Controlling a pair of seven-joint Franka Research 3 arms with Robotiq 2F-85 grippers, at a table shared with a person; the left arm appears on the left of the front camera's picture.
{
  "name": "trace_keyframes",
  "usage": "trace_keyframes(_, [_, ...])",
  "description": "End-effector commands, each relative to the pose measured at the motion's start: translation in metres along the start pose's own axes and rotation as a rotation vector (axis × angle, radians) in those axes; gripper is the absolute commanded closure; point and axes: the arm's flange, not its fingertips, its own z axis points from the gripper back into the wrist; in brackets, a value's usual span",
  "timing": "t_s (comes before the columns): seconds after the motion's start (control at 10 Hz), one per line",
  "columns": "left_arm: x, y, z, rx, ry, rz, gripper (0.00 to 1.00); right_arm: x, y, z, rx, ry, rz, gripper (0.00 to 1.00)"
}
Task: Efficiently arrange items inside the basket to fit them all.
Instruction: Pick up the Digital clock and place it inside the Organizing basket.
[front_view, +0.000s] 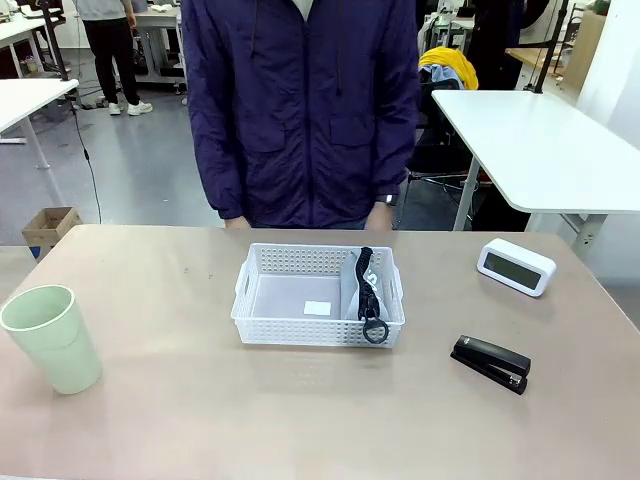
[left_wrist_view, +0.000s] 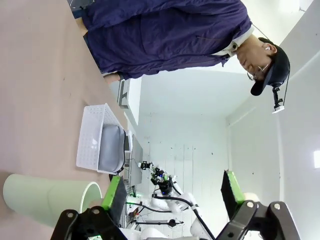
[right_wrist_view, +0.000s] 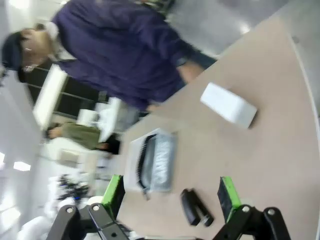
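A grey floor (front_view: 150, 170) stretches behind the tan table (front_view: 200, 410). A white table (front_view: 540, 150) stands far right and a second white table (front_view: 25, 98) far left, with a cardboard box (front_view: 50, 228) on the floor near it. The wall (front_view: 618, 70) is white, and a ceiling light (right_wrist_view: 20, 166) glows.

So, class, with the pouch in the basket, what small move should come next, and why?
Probably lower the right pincer onto the stapler. Its jaws stand open with the stapler still some way off, and the basket shows bare floor left of the pouch.
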Motion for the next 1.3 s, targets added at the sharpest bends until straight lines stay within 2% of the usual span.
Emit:
trace_keyframes(0.0, [-0.001, -0.002, 0.001, -0.014, 0.005, -0.012, 0.0, -0.013, 0.061, -0.058, -0.32, 0.071, 0.057, 0.0])
trace_keyframes(0.2, [-0.001, -0.002, 0.001, -0.014, 0.005, -0.012, 0.0, -0.011, 0.1, -0.125, -0.629, 0.071, 0.208, 0.0])
trace_keyframes(0.3, [-0.001, -0.002, 0.001, -0.014, 0.005, -0.012, 0.0, -0.008, 0.111, -0.16, -0.718, 0.096, 0.254, 0.0])
trace_keyframes(0.5, [-0.001, -0.002, 0.001, -0.014, 0.005, -0.012, 0.0, 0.002, 0.116, -0.217, -0.896, 0.061, 0.293, 0.0])
trace_keyframes(0.7, [-0.001, -0.002, 0.001, -0.014, 0.005, -0.012, 0.0, 0.01, 0.109, -0.246, -0.954, 0.107, 0.289, 0.0])
trace_keyframes(0.9, [-0.001, -0.002, 0.001, -0.014, 0.005, -0.012, 0.0, 0.017, 0.1, -0.247, -0.933, 0.136, 0.248, 0.0])
trace_keyframes(1.2, [-0.001, -0.002, 0.001, -0.014, 0.005, -0.012, 0.0, 0.017, 0.097, -0.244, -0.907, 0.177, 0.268, 0.0])
